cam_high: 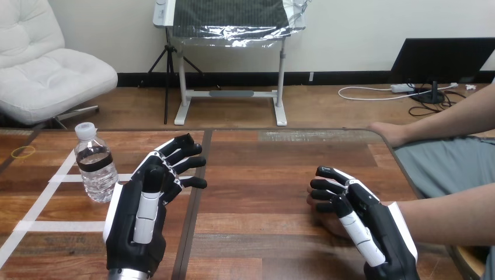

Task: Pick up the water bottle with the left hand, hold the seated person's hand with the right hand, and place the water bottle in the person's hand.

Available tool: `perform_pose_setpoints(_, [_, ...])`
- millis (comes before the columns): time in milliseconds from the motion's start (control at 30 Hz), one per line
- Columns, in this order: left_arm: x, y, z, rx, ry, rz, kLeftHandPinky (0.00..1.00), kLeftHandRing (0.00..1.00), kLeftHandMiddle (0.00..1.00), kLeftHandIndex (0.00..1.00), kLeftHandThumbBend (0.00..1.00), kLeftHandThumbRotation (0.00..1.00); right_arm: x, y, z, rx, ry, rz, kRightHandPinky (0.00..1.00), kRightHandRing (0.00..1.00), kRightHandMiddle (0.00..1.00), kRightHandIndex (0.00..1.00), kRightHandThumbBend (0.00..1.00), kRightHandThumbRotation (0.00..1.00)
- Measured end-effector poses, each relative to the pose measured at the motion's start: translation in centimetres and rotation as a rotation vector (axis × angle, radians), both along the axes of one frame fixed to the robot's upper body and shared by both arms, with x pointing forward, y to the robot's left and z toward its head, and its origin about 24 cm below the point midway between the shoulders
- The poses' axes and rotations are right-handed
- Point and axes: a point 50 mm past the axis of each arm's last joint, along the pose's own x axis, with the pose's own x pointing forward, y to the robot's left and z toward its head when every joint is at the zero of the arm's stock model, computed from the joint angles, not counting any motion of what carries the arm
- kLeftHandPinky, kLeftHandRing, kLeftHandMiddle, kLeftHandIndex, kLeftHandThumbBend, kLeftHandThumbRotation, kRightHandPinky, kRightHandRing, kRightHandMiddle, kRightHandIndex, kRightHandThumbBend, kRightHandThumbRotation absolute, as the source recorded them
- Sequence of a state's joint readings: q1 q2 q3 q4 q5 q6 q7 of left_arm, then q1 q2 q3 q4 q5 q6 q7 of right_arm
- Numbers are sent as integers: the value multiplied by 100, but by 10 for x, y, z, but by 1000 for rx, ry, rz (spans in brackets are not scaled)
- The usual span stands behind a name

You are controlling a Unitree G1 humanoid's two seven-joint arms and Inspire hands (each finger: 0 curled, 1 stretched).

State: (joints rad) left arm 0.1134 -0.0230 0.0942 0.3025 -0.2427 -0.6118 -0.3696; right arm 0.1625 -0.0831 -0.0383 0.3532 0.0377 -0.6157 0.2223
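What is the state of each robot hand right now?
Left robot hand: open, beside the water bottle, holding nothing.
Right robot hand: over the person's nearer hand; grip cannot be told.

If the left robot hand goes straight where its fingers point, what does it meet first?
Likely nothing, though depth is unclear: the left robot hand points up-right over bare table. The water bottle stands left of that line.

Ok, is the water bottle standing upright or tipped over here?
Upright. The water bottle stands on its base on the table, white cap on top, beside the left hand.
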Motion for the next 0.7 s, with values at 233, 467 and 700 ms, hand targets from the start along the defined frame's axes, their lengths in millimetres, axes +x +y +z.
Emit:
perform_pose_setpoints(233, [0,0,-5,-1,19,-4,56,71,73,73,86,87,0,0,-1,1,1,0,71,75,77,80,77,80])
perform_pose_setpoints(467, [1,-1,-11,-5,45,-7,56,70,73,72,87,86,1,0,-4,3,10,-1,70,74,76,80,77,80])
perform_pose_setpoints(700, [3,-1,-13,-8,56,-8,56,70,72,71,88,84,1,0,-6,2,20,-6,68,74,76,79,75,80])
